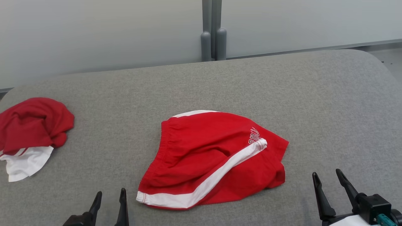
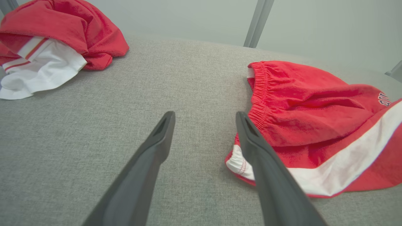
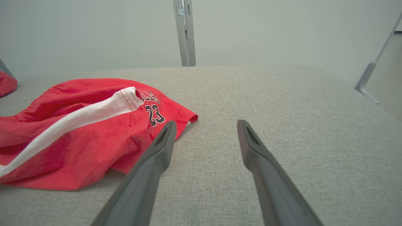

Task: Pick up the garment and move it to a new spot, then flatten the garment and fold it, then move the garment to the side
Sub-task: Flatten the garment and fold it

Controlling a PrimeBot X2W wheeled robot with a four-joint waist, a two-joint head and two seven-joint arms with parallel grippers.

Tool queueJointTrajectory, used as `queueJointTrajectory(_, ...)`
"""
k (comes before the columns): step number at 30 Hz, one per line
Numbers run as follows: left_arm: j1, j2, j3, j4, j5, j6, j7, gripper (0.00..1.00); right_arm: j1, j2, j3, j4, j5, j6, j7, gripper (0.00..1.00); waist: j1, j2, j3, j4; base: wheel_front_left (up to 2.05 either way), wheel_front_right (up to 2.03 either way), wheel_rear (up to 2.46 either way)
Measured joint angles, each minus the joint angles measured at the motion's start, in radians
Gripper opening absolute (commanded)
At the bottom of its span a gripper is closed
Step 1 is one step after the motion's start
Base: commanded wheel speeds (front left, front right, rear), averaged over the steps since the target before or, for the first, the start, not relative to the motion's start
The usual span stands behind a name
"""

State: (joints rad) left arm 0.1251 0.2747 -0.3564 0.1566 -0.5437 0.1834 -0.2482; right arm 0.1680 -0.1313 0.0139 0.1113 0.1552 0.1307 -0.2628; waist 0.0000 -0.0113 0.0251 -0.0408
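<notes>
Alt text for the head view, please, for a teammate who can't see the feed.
Rumpled red shorts with a white side stripe lie mid-table on the grey padded surface. The left gripper and right gripper are open and empty at the near edge, either side of them. Another red-and-white garment sits bunched at the far left.

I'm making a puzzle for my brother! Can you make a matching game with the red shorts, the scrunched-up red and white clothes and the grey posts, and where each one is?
Things:
1. red shorts
2. scrunched-up red and white clothes
3. grey posts

Places:
A. behind the far edge of the grey table
B. middle of the table
C. far left of the table

Pairs: 1-B, 2-C, 3-A
</notes>
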Motion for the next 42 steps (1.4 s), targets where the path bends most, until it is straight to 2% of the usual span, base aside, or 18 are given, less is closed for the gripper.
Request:
queueJointTrajectory(9, 0.018, 0.015, 0.037, 0.012, 0.066, -0.044, -0.013, 1.0, -0.001, -0.012, -0.002, -0.021, -0.009, 0.0, 0.0, 1.0, 0.0, 0.0, -0.019, 0.059, 0.0, 0.0, 0.0)
queueJointTrajectory(20, 0.067, -0.047, 0.149, -0.012, 0.156, -0.132, -0.015, 1.0, -0.001, -0.025, -0.004, -0.035, -0.021, 0.0, 0.0, 1.0, 0.0, 0.0, -0.063, 0.103, 0.0, 0.0, 0.0)
queueJointTrajectory(30, 0.123, -0.097, 0.244, -0.037, 0.212, -0.227, -0.014, 1.0, 0.01, -0.025, -0.002, -0.036, -0.03, 0.0, 0.0, 1.0, 0.0, 0.0, -0.091, 0.106, 0.0, 0.0, 0.0)
queueJointTrajectory(42, 0.124, -0.138, 0.282, -0.034, 0.266, -0.282, -0.015, 1.0, 0.031, -0.019, -0.008, -0.023, -0.04, 0.0, 0.0, 1.0, 0.0, 0.0, -0.085, 0.095, 0.0, 0.0, 0.0)
